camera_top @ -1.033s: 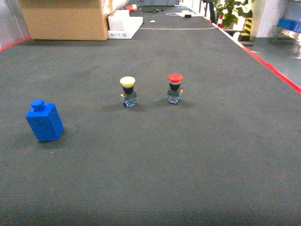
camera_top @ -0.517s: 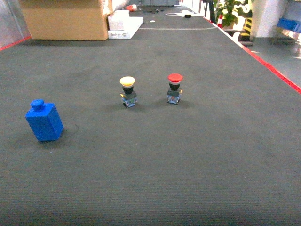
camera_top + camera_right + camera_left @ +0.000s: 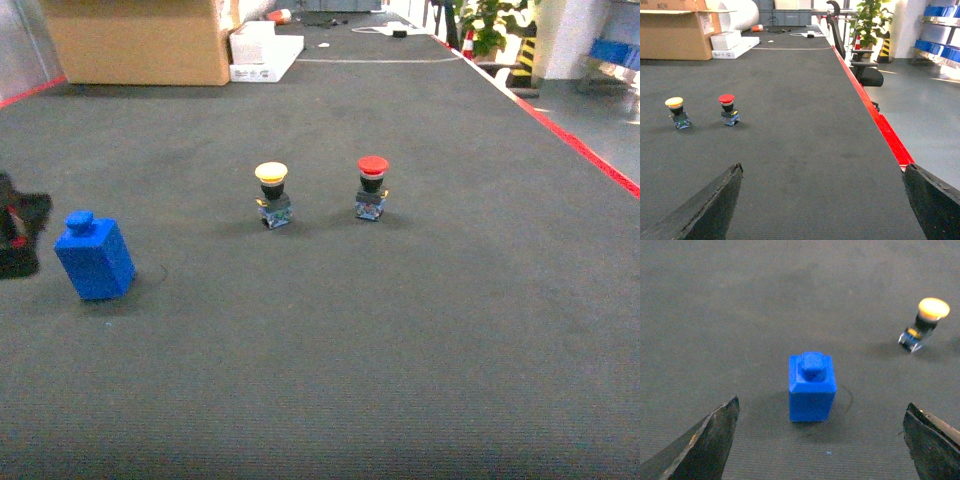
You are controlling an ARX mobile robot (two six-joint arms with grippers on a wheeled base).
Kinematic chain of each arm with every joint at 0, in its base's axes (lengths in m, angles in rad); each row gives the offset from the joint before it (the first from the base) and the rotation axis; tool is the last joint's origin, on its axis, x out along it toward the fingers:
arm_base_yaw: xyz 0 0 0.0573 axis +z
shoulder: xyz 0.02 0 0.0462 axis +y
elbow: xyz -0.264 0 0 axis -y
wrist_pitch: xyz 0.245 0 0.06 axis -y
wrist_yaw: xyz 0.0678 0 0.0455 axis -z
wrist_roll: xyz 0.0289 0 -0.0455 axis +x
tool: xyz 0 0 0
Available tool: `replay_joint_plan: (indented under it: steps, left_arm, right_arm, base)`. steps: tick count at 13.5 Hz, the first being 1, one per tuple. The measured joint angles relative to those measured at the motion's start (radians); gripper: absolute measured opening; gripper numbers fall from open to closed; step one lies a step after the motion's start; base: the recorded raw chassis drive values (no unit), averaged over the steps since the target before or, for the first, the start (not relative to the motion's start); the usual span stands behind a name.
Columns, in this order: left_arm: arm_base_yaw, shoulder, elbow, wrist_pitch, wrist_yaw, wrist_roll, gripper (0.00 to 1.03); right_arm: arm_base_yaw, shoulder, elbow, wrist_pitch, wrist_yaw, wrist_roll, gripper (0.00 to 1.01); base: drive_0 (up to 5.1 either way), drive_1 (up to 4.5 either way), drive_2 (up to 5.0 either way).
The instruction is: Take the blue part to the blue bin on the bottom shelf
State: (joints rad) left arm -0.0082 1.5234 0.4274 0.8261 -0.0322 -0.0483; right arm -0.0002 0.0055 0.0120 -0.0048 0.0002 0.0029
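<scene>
Now lining up on the small blue plastic block with a knob on top (image 3: 812,386).
Left gripper (image 3: 820,440) spread wide, empty, block upright on dark grey mat (image 3: 400,330), dead ahead between jaws; right gripper (image 3: 822,200) also spread, well apart.

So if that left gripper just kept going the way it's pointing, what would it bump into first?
Most likely the blue block: in the wrist view it stands centred between the open fingers of the left gripper, nothing in between. How far off it is, I can't judge.
</scene>
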Motion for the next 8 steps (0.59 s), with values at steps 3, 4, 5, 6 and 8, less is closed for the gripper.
replay_joint_plan:
  steps: [3,4,5,6,8]
  left_arm:
    - [0.013,0.322,0.194,-0.019,0.043,0.039,0.98]
    - [0.013,0.370,0.248,-0.032,0.055,0.047,0.98]
    - [0.013,0.410,0.293,-0.041,0.062,0.050,0.98]
    - [0.014,0.447,0.335,-0.060,0.063,0.050,0.98]
    - [0.021,0.511,0.414,-0.093,0.071,0.050,0.98]
  right_arm:
    - [0.000,0.000,0.000,0.000,0.000,0.000,0.98]
    - [0.000,0.000,0.000,0.000,0.000,0.000,0.98]
    - [0.000,0.000,0.000,0.000,0.000,0.000,0.98]
    - [0.000,0.000,0.000,0.000,0.000,0.000,0.98]
    - [0.000,0.000,0.000,0.000,0.000,0.000,0.98]
  base:
    - [0.0,0.00,0.0]
    - [0.0,0.00,0.0]
    - [0.0,0.00,0.0]
    - [0.0,0.00,0.0]
    - [0.0,0.00,0.0]
